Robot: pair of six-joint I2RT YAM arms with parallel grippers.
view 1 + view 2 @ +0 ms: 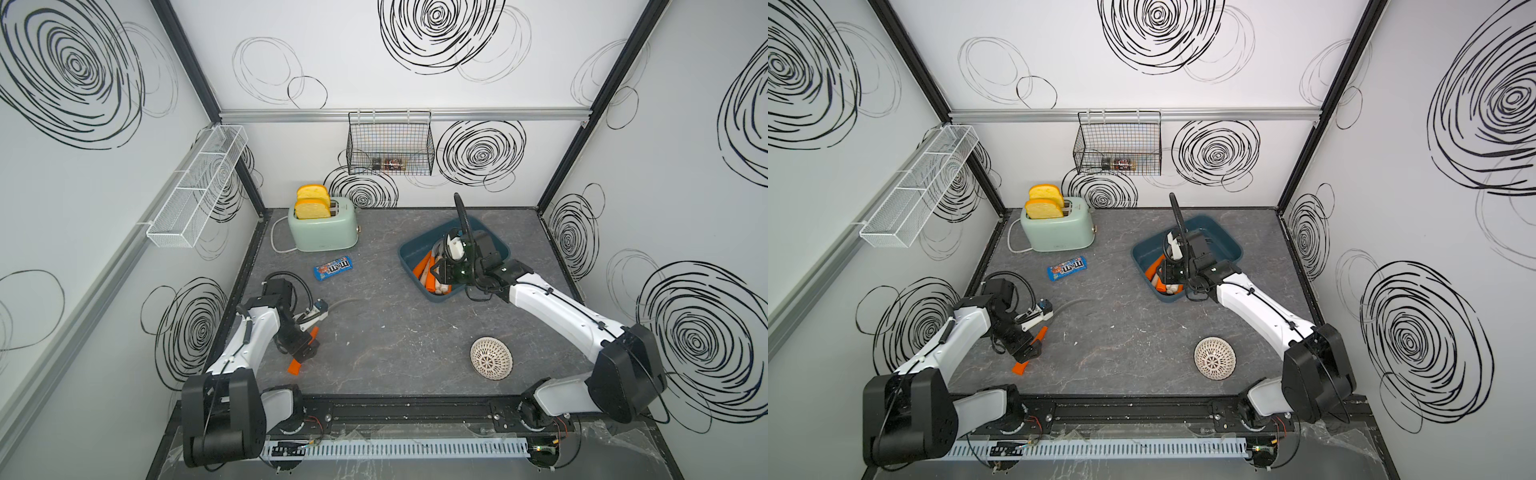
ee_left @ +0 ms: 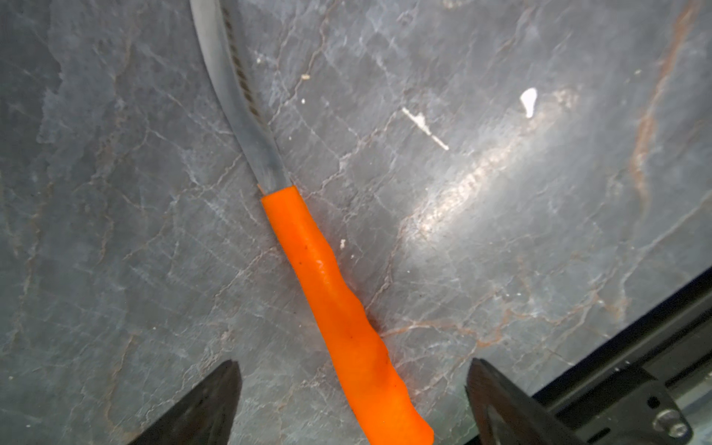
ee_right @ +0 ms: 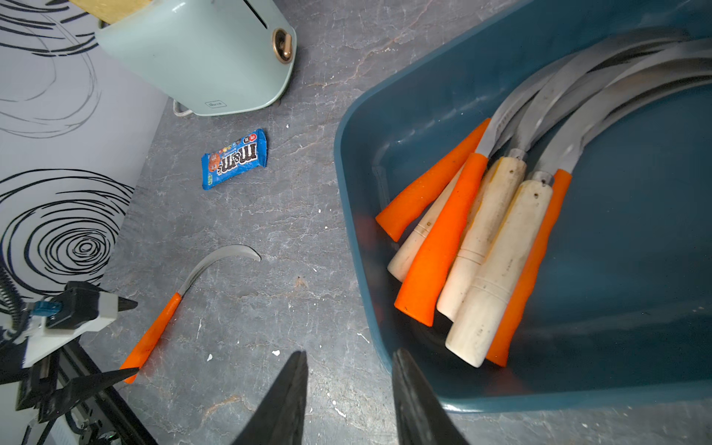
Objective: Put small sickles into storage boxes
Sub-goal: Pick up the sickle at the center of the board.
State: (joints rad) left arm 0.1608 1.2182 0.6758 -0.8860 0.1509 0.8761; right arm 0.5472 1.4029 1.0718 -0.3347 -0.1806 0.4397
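One sickle (image 3: 156, 331) on the bench (image 3: 269, 300), six handles (image 3: 481, 239) showing in the tray (image 3: 346, 162)

Three orange and three pale wooden handles lie bunched in the single teal tray. The lone orange-handled sickle lies flat, well apart. The left tool (image 2: 352, 364) is released, jaws wide astride its handle. The right tool (image 3: 350, 352), narrowly parted, grasps nothing at the tray's wall.
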